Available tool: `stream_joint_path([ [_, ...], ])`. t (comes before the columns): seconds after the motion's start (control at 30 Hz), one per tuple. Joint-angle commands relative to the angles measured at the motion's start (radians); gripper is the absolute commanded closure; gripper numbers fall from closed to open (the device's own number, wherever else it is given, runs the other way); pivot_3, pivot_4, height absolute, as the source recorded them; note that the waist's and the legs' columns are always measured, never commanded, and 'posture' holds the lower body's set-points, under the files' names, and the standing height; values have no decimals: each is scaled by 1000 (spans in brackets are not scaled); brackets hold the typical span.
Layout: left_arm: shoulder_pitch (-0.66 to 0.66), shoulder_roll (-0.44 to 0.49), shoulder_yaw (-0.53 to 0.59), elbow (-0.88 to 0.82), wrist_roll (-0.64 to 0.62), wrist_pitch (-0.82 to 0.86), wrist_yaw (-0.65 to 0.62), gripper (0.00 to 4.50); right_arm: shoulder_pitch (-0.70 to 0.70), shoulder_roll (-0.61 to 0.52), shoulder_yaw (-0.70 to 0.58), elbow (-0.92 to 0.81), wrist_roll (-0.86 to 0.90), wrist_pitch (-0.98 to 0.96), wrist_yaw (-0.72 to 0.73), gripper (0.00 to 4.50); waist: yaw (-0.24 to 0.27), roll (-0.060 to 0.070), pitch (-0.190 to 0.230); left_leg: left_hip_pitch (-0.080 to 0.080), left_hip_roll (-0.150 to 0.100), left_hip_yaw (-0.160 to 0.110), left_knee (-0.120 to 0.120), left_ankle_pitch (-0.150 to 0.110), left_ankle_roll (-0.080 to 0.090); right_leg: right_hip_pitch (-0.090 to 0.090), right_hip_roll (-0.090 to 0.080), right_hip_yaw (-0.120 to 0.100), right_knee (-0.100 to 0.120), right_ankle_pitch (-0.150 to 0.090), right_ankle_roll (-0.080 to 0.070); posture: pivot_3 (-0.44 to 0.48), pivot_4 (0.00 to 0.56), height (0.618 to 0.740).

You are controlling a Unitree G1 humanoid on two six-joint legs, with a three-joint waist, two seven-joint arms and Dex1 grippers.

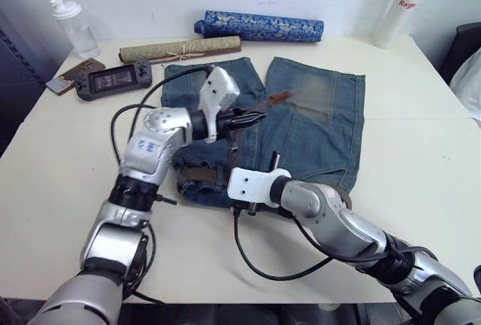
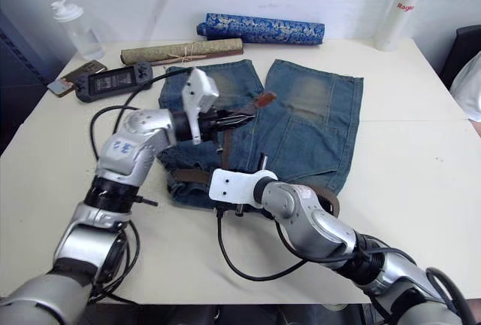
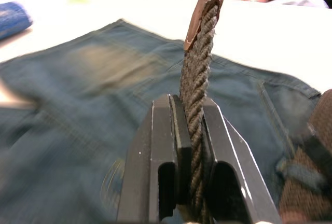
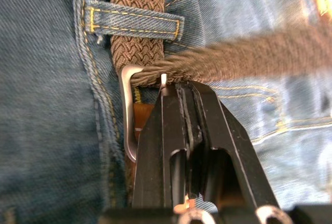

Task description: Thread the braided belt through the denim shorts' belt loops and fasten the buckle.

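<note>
On the white table (image 1: 421,159), the denim shorts (image 1: 316,126) lie flat with the waistband toward the robot, soft cloth that will bunch if dragged. Across that waistband runs the braided belt (image 4: 137,6), passing under one of the belt loops (image 4: 135,21); its free end rises from the cloth and is clamped between the closed fingers of the left gripper (image 3: 189,146), the tan leather tip (image 3: 205,6) projecting beyond them. The woven strap is judged light, limp and slightly stretchy, best held close behind the stiffer tip so the end can be steered. At the waistband, the right gripper (image 4: 179,97) has its fingers closed at the buckle (image 4: 127,112), where the strap passes through the metal frame; whether it pinches the frame or the strap cannot be told. The frame is rigid, smooth and probably slippery. Along the far edge of the table rest two rolled cloths (image 1: 259,25), a handheld device (image 1: 113,80) and two bottles (image 1: 75,24), against a pale wall.
</note>
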Motion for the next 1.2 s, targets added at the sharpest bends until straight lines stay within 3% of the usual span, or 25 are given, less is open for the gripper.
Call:
stream_joint_path([
  [0.03,-116,-54,10,80,27,-110,-20,4500,43,-8,68,70,-62,-55,64,4428,-1,0,0,0,0,0,0,0,0,0,0,0,0,0,0,0,150,637],
  [0.37,-297,-263,-9,348,96,-250,-57,4500,98,-20,81,101,-233,-256,178,4428,2,-1,0,0,-1,0,0,0,0,0,0,0,-1,0,1,0,150,637],
  [0.7,-341,-366,5,471,143,-323,-55,4500,120,3,27,120,-327,-407,289,4428,3,-1,0,0,-1,1,0,0,0,1,0,0,-1,0,2,0,150,637],
  [0.93,-209,-260,12,286,146,-253,-83,4500,188,52,-59,123,-336,-363,308,4428,0,-1,0,0,0,0,0,0,0,0,0,0,-1,0,2,0,150,637],
  [1.2,162,35,132,-256,101,-63,-61,4500,263,209,-340,63,-228,-146,242,4428,-22,1,-1,1,0,-3,-1,3,-6,-1,2,2,0,0,1,0,150,637],
])
